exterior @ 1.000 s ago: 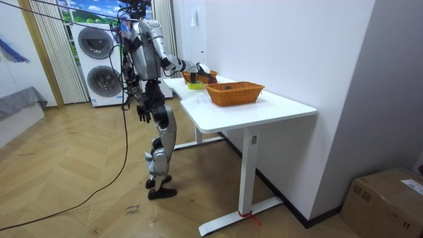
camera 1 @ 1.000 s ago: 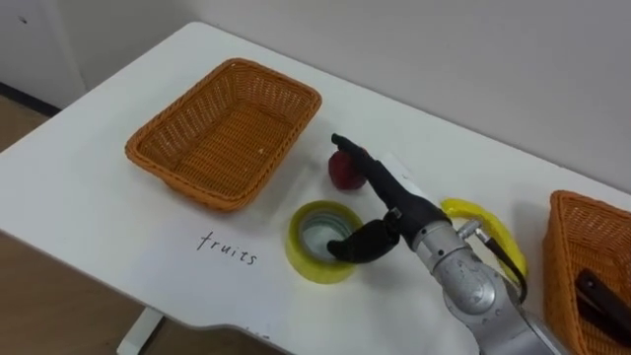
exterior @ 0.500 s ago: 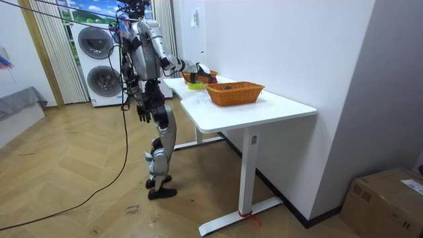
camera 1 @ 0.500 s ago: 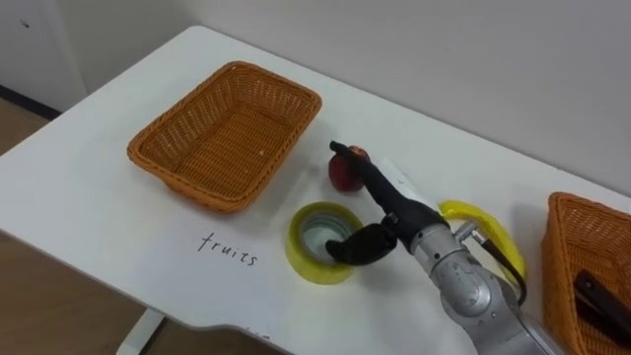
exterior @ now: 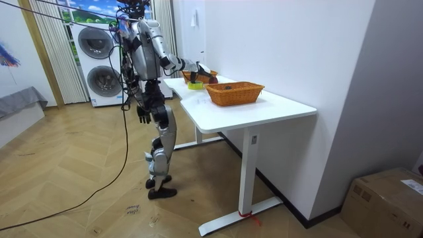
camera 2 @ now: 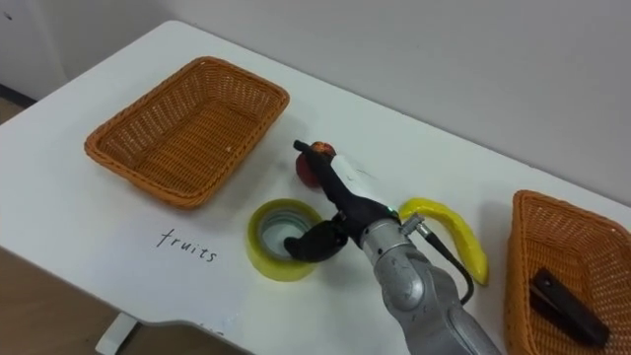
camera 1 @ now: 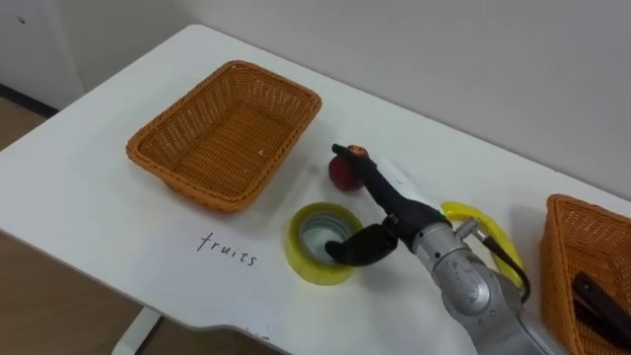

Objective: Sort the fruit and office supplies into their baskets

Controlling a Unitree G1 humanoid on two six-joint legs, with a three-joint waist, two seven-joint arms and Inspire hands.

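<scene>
Right hand stretched over the tape roll toward the apple

The robot stood at the white table (camera 1: 89, 197), its right hand (camera 1: 392, 205) held low over the top with the fingers (camera 1: 367, 173) straight and released, their tips at the top of the red apple (camera 1: 341, 176), while the thumb hung curved above the hole of the yellow tape roll (camera 1: 299, 251). The apple lay on the table just beside the empty left basket (camera 1: 222, 133), the written word "fruits" (camera 1: 227, 248) in front of that basket. A banana (camera 1: 471, 211) lay behind the wrist, and the right basket (camera 1: 567, 266) held a dark object (camera 1: 601, 301). The left hand (exterior: 142, 114) hung at the robot's side, open.
</scene>
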